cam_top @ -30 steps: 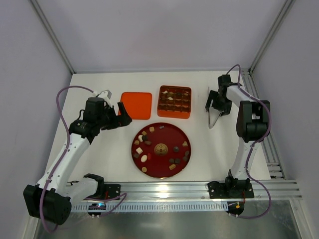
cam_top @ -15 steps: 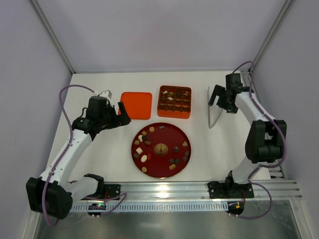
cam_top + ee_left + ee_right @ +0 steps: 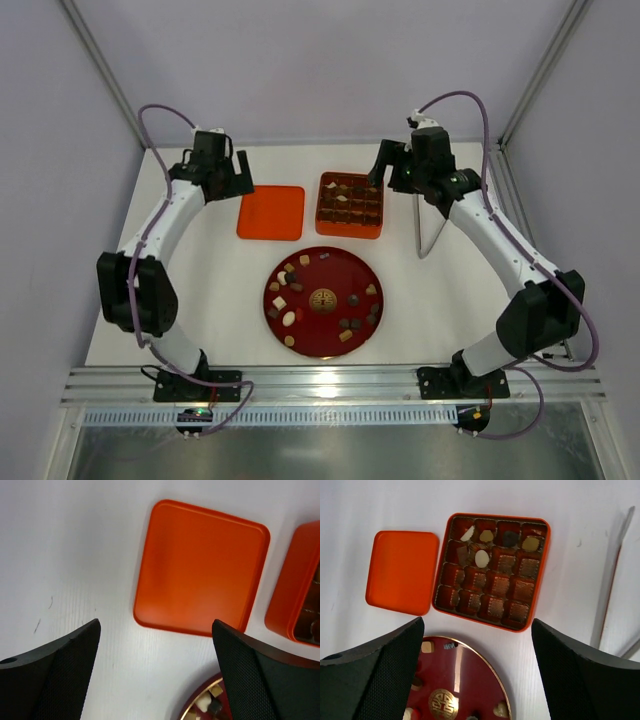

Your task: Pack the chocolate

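Observation:
Many small dark, tan and cream chocolates (image 3: 289, 318) lie scattered on a dark red round plate (image 3: 335, 275) with a gold emblem. Several more chocolates (image 3: 481, 558) sit in the far cells of the orange gridded tray (image 3: 350, 234); its near cells are empty. My left gripper (image 3: 240, 172) hangs open and empty above the far side of the flat orange lid (image 3: 200, 570). My right gripper (image 3: 386, 168) hangs open and empty above the tray's far right corner. In the right wrist view the tray (image 3: 540, 580) and plate (image 3: 470, 680) lie between its open fingers (image 3: 380, 670).
Thin metal tongs (image 3: 430, 225) lie on the white table to the right of the tray and also show in the right wrist view (image 3: 612, 580). Enclosure walls close the left, right and back. A metal rail (image 3: 340, 385) runs along the near edge.
Both arms swung toward the back of the table. The left gripper went from left of the plate to the lid's far side. The right gripper went from the tongs to the tray.

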You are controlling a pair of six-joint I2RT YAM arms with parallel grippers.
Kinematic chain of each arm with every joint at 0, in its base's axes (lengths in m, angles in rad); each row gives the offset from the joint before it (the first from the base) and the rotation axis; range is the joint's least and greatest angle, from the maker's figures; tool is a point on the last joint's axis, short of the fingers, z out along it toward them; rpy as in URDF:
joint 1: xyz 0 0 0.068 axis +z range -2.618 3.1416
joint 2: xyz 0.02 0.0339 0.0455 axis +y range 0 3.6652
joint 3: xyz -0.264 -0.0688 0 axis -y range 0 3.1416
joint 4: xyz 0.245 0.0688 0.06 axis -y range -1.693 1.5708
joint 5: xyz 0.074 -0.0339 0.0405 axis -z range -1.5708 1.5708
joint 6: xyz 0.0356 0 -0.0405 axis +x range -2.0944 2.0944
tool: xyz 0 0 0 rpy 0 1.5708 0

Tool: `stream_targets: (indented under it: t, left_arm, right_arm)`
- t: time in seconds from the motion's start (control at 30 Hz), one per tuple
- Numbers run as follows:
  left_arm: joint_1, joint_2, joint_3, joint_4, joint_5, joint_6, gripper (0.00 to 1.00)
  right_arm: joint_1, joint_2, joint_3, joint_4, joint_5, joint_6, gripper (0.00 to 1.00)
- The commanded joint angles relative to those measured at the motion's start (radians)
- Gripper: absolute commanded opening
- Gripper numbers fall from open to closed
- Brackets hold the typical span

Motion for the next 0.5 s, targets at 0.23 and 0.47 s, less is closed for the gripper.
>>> stream_targets:
  t: [0.23,0.47]
  left_arm:
    - [0.131,0.425,0.277,0.018,0.288,0.133,0.78]
    - [0.131,0.568,0.38,-0.051,0.205,0.163,0.61]
  right_arm:
    - [0.145,0.267,0.228,0.068,-0.113,0.041,0.82]
    - [0.202,0.393,0.348,0.045,-0.108,0.016,0.8]
